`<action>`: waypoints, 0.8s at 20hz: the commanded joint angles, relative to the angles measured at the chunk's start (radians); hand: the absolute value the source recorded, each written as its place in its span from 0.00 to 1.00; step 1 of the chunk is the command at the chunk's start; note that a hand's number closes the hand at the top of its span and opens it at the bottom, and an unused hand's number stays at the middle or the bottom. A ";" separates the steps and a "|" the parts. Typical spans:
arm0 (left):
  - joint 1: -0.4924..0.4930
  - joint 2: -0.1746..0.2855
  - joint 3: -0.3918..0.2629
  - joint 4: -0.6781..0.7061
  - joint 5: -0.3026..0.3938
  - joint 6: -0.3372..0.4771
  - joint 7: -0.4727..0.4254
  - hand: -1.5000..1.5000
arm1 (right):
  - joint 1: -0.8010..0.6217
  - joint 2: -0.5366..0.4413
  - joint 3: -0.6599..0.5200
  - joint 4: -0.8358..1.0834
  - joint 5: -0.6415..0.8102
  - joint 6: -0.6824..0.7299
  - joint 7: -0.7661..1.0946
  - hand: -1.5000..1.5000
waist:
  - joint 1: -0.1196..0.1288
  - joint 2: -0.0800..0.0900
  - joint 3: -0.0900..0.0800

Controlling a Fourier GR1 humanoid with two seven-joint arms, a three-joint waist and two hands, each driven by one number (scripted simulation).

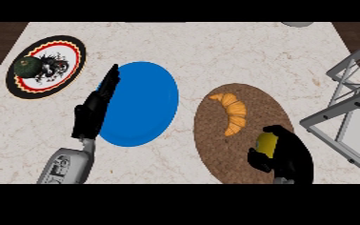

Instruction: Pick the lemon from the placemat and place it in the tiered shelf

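At the lower right of the frame, black fingers (pixel 283 132) and a thumb curl round the lemon (pixel 266 142), the right hand (pixel 292 158) covering its right side. Only a small, rounded patch of bright yellow skin shows. The lemon is at the lower right part of the brown round placemat (pixel 215 145), below a croissant (pixel 233 112) lying on the same mat.

At the left, the left hand (pixel 94 110) has its fingers straight and pressed together, pointing up-frame along the left edge of a blue plate (pixel 146 106), its grey forearm below.

The grey shelf (pixel 339 112) stands at the right edge, apart from the lemon.
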 commanded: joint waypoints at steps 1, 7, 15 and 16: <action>-0.020 0.010 0.025 -0.030 0.003 -0.022 0.053 0.50 | -0.022 0.004 0.046 0.005 0.053 0.041 0.123 1.00 | 0.001 0.000 0.001; 0.021 0.038 0.051 -0.044 0.014 -0.056 0.012 0.50 | 0.144 -0.121 0.049 -0.066 -0.042 0.058 -0.218 1.00 | -0.007 -0.002 0.002; 0.030 0.004 0.022 -0.017 -0.004 -0.030 0.013 0.50 | 0.192 -0.448 0.385 -0.242 -0.146 0.281 -0.755 1.00 | -0.008 -0.034 0.007; 0.033 0.005 0.024 -0.020 0.002 -0.034 0.026 0.50 | 0.214 -0.491 0.399 -0.273 -0.160 0.284 -0.811 1.00 | -0.018 -0.036 0.008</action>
